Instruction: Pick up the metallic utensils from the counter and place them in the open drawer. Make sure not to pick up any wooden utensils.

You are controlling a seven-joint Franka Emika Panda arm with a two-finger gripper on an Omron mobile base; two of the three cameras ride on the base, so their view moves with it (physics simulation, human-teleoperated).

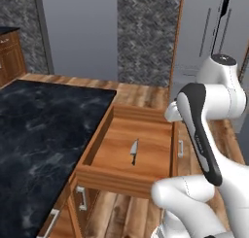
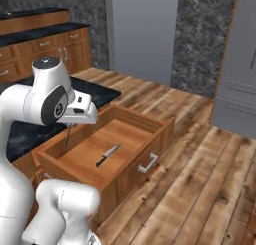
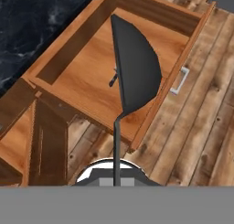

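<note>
Already the knife lay flat on the floor of the open drawer, near the middle, blade silver, handle dark. The gripper hung above the drawer's near side, closed on the slim handle of the grey metal spoon, whose bowl pointed down and away from the hand. In the hand view the spoon's bowl hid most of the knife; a dark bit showed beside it. In the right base view the spoon read as a thin dark line dropping from the hand toward the drawer's near side wall.

Judged risks from here:
- Hold was on a thin handle, the bowl hanging well clear of the hand. A quick move could let it swing or slip out early.
- The hand looked close to the drawer's near side. If let go there, the spoon could strike the wall board, tip and fall outside onto the wooden floor.
- Dropped from high up, it could bounce or land across the knife and shove it.
- Lowering too far risked the bowl jamming on the drawer floor.

No wooden utensil could be made out on the counter stretch in view.
</note>
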